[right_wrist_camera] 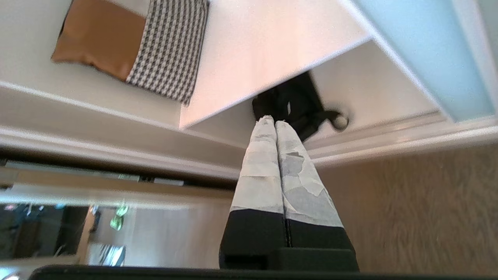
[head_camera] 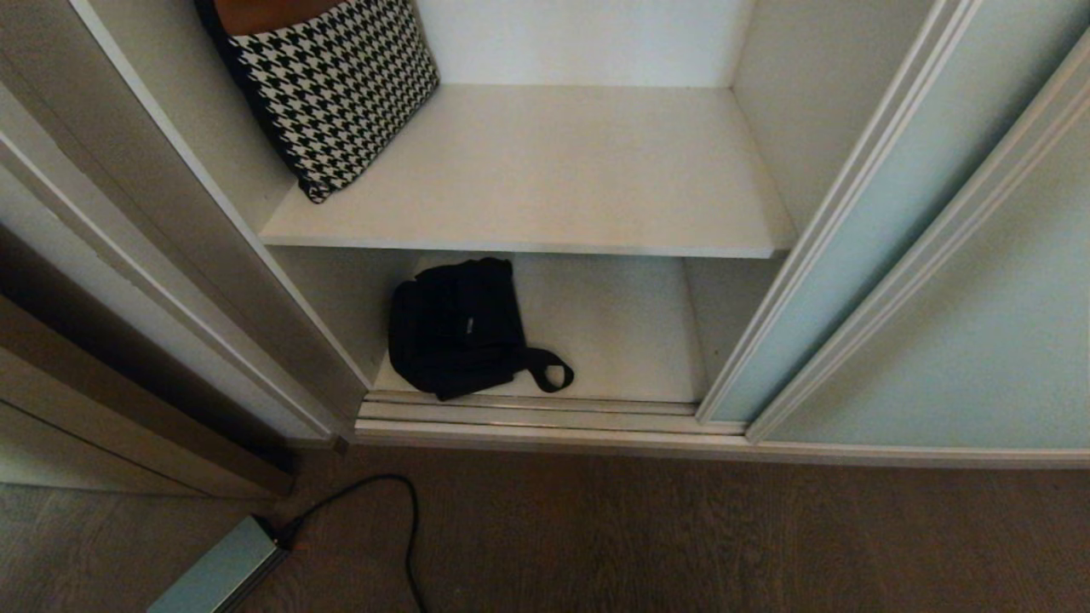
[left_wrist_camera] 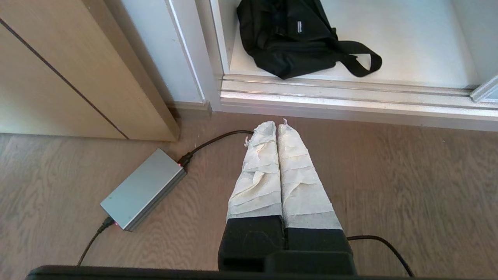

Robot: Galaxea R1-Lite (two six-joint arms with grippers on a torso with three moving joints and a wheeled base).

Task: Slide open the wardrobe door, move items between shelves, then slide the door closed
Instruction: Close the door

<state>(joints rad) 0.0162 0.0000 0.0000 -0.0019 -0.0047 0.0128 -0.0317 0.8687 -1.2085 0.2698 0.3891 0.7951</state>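
The sliding wardrobe door [head_camera: 860, 281] stands pushed aside to the right, so the opening step looks done and the compartment is exposed. Inside, 2 white shelves show: an upper shelf [head_camera: 553, 179] and a bottom shelf [head_camera: 622, 332] just behind the grooved floor track [head_camera: 528, 415].

Only 1 black bag [head_camera: 456, 328] is visible. It lies on the bottom shelf toward the left side, near the front edge, with its strap loop trailing to the right and a small white label on top. The upper shelf carries a houndstooth cushion [head_camera: 332, 89] leaning in its left corner; the rest of that board is bare white laminate.

The left end effector [left_wrist_camera: 277, 130] hangs over the wooden floor in front of the track, its taped fingers pressed together and holding nothing. The right end effector [right_wrist_camera: 271, 121] is also closed and empty; in its wrist view it points toward the bag from outside the wardrobe, well apart from it. Neither arm shows in the head view.

By my reading, the transfer has not begun: the bag needs grasping and lifting to the upper shelf, and the door must then be slid shut. A grey power brick [left_wrist_camera: 143, 189] and cable lie on the floor at the left.
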